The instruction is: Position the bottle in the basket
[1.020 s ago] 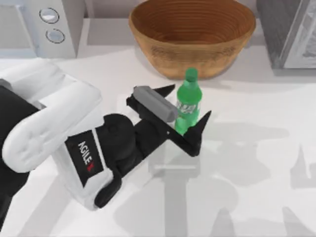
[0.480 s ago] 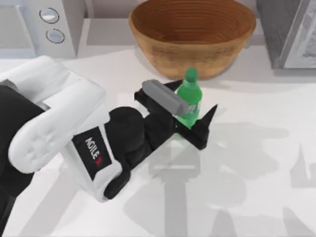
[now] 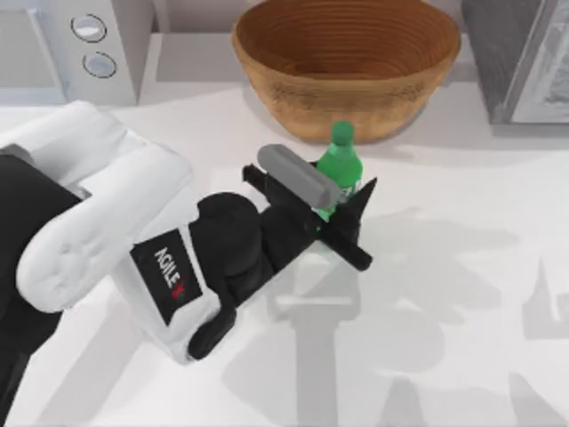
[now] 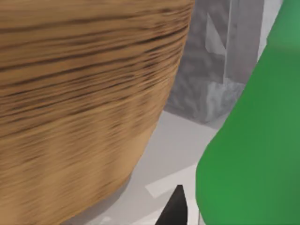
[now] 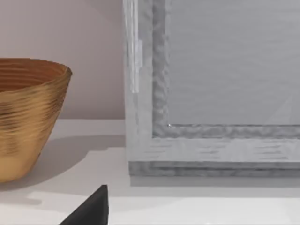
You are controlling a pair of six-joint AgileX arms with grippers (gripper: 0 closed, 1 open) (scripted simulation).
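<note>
Grasping the bottle (image 3: 340, 171) upright on the table (image 3: 462, 294), just near of the basket (image 3: 347, 67), the left gripper (image 3: 342, 209) fingers are clenched; a vertical lift clearing the rim is advised.

The bottle (image 3: 340, 171) between the left claw's (image 3: 340, 206) fingers looks like smooth, glossy green plastic, cap included. Just beyond the claw, the basket (image 3: 347, 67) is woven wicker, tan-brown and matt, with ribbed rings inside and a rough, streaked outer wall. The claw's fingers (image 3: 358, 206) are matt black; the arm's shell behind them is smooth white plastic. The table (image 3: 462, 267) under the claw is plain, smooth and pale.
</note>
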